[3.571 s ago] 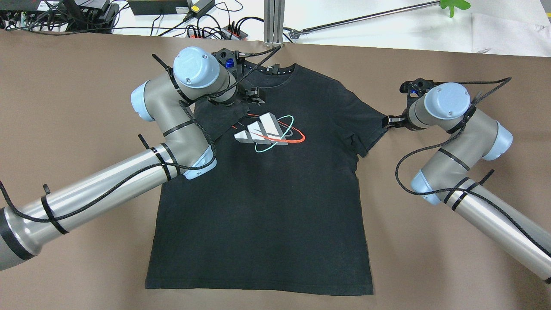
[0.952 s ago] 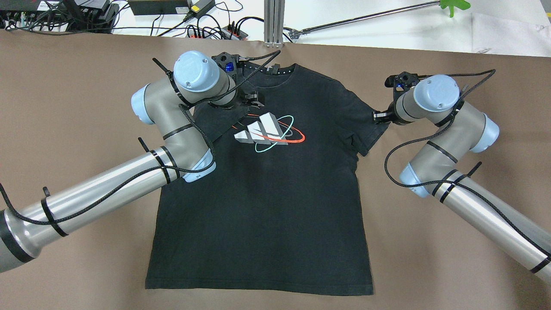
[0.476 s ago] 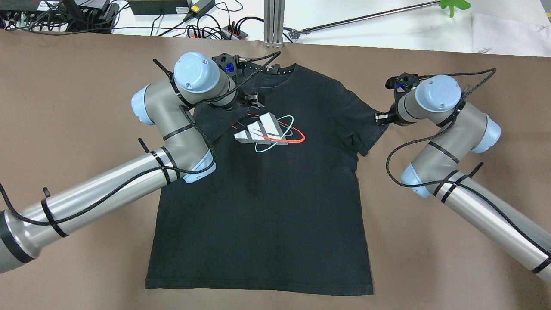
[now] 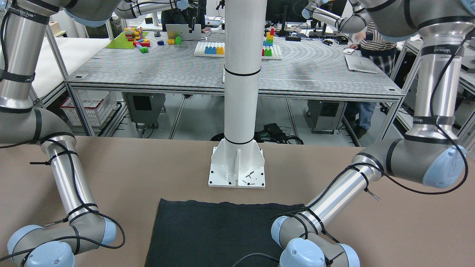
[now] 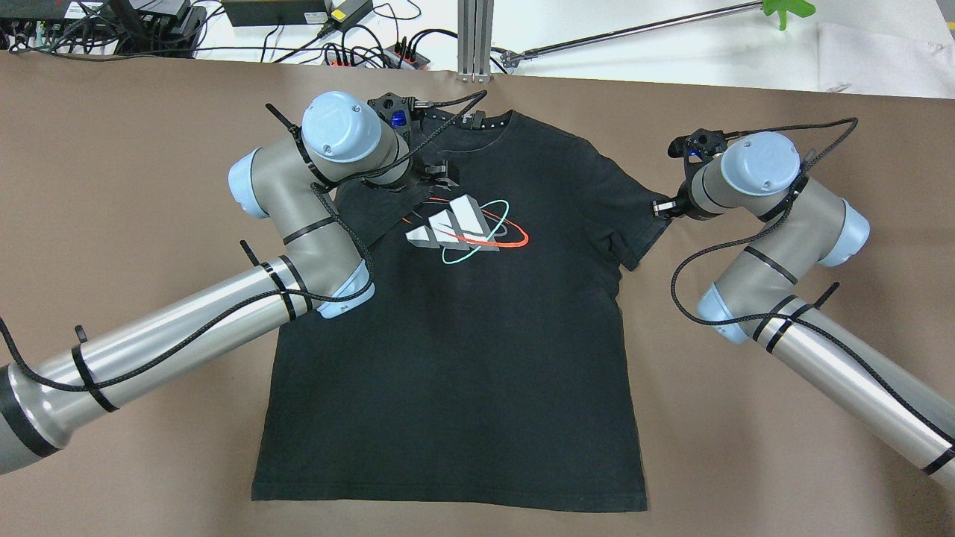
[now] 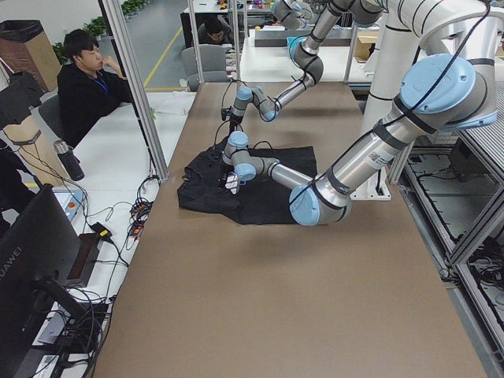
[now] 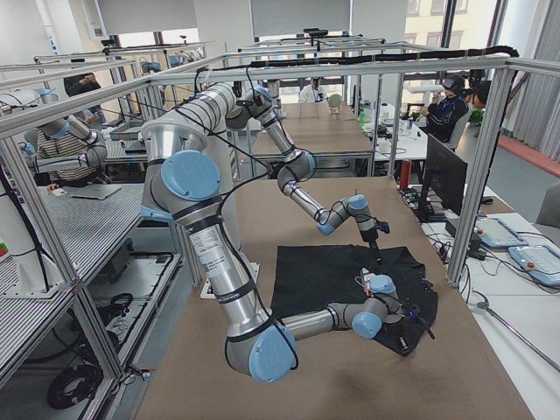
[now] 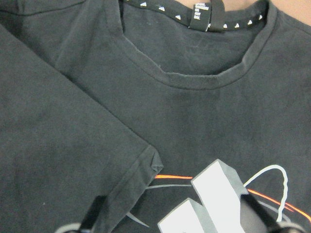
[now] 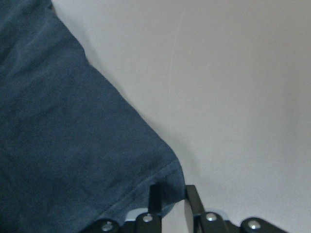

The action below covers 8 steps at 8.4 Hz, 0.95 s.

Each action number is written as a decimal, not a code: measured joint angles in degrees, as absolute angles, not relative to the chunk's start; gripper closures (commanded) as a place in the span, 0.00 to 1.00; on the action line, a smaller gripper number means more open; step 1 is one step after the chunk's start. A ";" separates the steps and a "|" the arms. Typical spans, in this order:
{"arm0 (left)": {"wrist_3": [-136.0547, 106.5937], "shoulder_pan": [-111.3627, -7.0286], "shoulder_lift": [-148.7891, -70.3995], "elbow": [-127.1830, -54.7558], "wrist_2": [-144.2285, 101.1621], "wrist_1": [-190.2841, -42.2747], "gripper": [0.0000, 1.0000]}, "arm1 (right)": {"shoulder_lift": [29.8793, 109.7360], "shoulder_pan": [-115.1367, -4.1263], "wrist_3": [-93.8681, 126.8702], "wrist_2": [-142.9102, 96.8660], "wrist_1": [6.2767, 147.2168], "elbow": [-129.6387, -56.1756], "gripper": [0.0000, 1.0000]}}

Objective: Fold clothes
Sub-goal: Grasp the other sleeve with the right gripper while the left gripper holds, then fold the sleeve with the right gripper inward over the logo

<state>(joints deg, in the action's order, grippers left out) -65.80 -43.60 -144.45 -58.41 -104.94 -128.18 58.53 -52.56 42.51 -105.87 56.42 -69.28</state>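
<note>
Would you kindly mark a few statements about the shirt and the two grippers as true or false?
1. The T-shirt lies logo side up on the table. True.
2. The left gripper is shut on the collar. False: its fingers are spread open over the chest, beside the logo.
3. The sleeve on the left arm's side is folded in over the chest. True.
4. The right gripper is at the shirt's bottom hem. False: it is at the outer edge of the other sleeve, which lies spread out.
</note>
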 measured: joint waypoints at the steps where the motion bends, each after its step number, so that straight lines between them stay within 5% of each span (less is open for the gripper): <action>1: -65.89 -43.60 -144.46 -58.42 -104.94 -128.24 0.05 | 58.51 -52.57 42.14 -105.87 56.42 -69.26 1.00; 8: -63.86 -46.84 -142.93 -60.61 -109.41 -128.61 0.05 | 53.80 -54.27 44.01 -108.55 62.93 -72.92 1.00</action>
